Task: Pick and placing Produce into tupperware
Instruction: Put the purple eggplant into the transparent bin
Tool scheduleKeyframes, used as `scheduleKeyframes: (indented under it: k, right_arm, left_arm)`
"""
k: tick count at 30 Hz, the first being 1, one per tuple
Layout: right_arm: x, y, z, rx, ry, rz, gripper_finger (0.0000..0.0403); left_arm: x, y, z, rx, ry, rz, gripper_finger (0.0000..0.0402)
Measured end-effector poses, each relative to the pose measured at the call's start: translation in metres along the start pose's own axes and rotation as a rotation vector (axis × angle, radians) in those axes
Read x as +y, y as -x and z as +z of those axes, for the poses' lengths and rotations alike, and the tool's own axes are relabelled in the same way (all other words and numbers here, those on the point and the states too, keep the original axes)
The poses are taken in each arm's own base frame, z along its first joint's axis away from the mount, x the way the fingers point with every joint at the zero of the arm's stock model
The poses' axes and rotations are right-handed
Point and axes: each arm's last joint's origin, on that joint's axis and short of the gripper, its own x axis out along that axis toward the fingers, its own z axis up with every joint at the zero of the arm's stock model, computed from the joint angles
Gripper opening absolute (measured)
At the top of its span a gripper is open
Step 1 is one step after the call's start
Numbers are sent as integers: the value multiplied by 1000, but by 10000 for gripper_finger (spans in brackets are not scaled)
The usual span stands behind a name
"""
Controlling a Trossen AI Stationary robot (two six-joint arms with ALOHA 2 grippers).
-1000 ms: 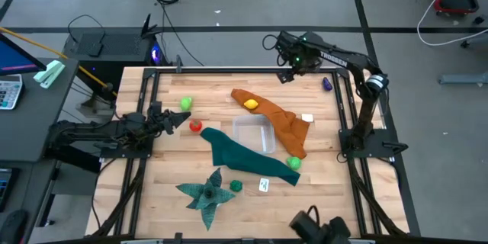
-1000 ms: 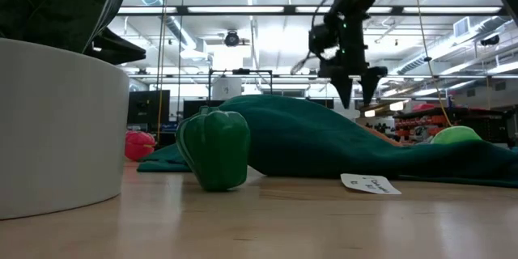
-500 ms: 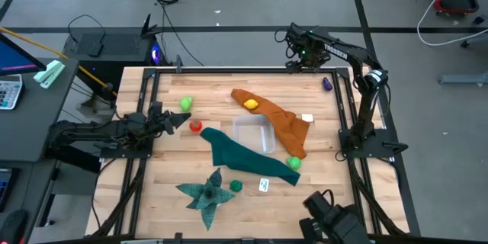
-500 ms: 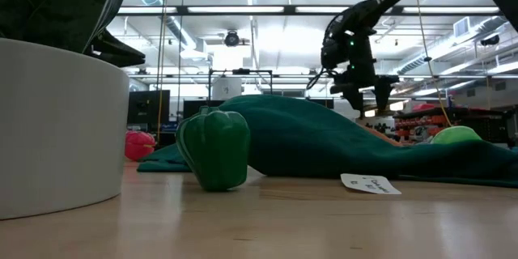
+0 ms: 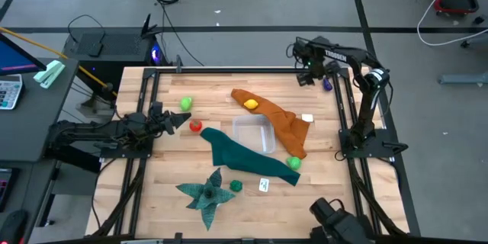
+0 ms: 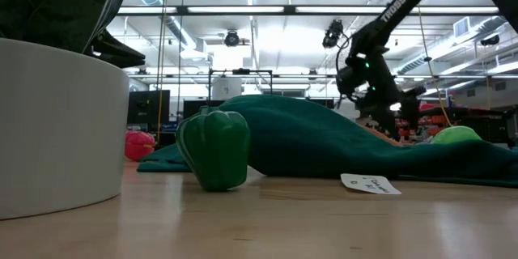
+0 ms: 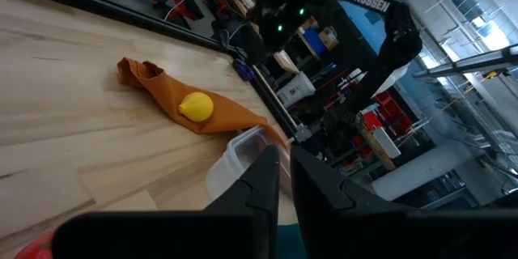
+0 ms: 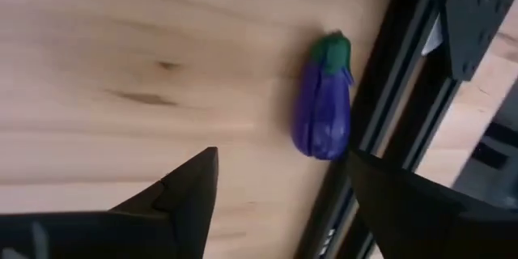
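Observation:
A purple eggplant (image 8: 324, 101) lies on its side on the wood at the table's far right, right beside the black frame rail (image 8: 380, 89); the high view shows this eggplant (image 5: 327, 85) too. My right gripper (image 8: 283, 202) hangs open above it, pointing steeply down, a little to its left (image 5: 308, 75). The clear tupperware (image 5: 254, 133) sits mid-table. A lemon (image 5: 251, 104) rests on the orange cloth (image 5: 282, 126). Loose on the table are a light green fruit (image 5: 185, 104), a red one (image 5: 196, 126), a green one (image 5: 293, 163) and a dark green pepper (image 5: 235, 186). My left gripper (image 5: 174, 122) waits shut at the left.
A teal cloth (image 5: 244, 156) stretches from the tupperware toward the near right. A dark green star-shaped leaf (image 5: 206, 192) and a small white card (image 5: 264, 185) lie near the front edge. Black frame rails run along both table sides. Bare wood lies left of the eggplant.
My right gripper has swung from beyond the table's far edge toward the right edge and come down, tipping less steep, so that it now stands over the eggplant. Nothing on the table has moved.

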Motion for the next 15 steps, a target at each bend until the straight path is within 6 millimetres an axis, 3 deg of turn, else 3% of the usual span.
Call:
scheduleKeyframes:
  k: [6, 15]
  right_arm:
    - [-1, -18, -9, 8, 1, -125, 212]
    - [-1, -21, -5, -33, -13, -120, 217]
  left_arm:
    - [0, 0, 0, 1, -2, 1, 36]
    - [0, 0, 0, 2, 0, 3, 37]
